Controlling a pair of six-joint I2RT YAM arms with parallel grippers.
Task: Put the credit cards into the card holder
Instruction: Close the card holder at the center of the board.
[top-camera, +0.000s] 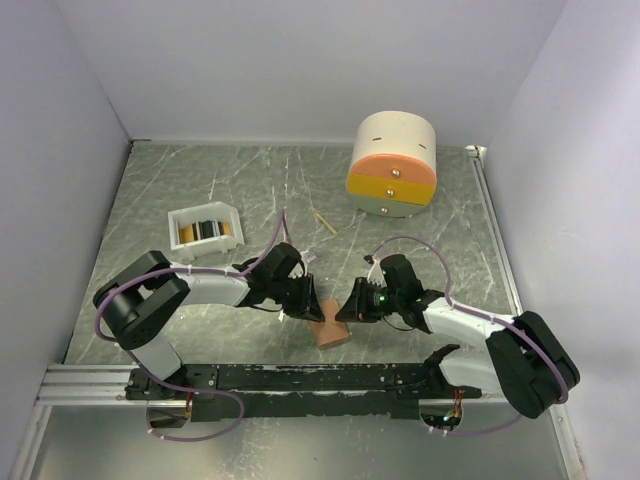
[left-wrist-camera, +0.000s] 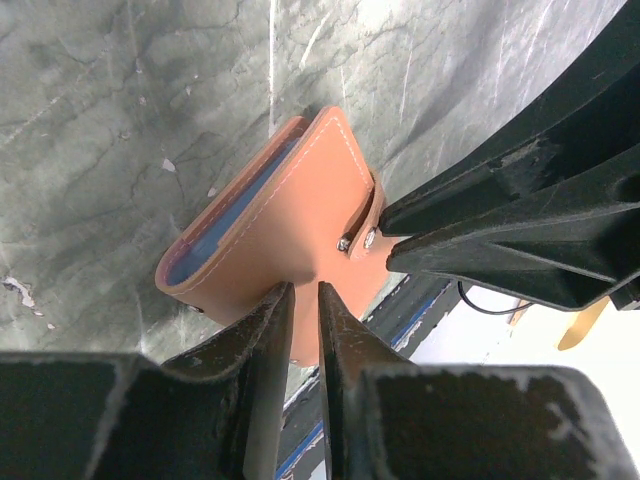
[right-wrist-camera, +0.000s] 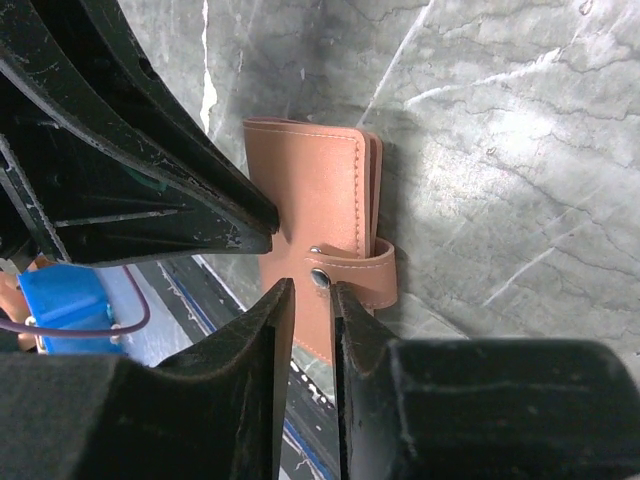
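Note:
The salmon-pink card holder (top-camera: 331, 333) lies folded on the marble table near the front rail, with its strap round the edge and the snap button (right-wrist-camera: 320, 277) on top. A light blue inner face shows at its fold (left-wrist-camera: 225, 220). My left gripper (left-wrist-camera: 305, 290) hovers over its near edge, its jaws a narrow gap apart with nothing between them. My right gripper (right-wrist-camera: 308, 288) comes from the other side, tips just at the snap, also narrowly parted and empty. The two grippers (top-camera: 312, 305) (top-camera: 352, 308) almost meet above the holder. Dark and gold credit cards (top-camera: 207, 230) stand in the white tray.
The white tray (top-camera: 180, 228) sits at the back left. A round cream, orange and yellow drawer box (top-camera: 392, 165) stands at the back right. A thin wooden stick (top-camera: 322, 222) lies between them. The black base rail (top-camera: 300, 378) runs just in front of the holder.

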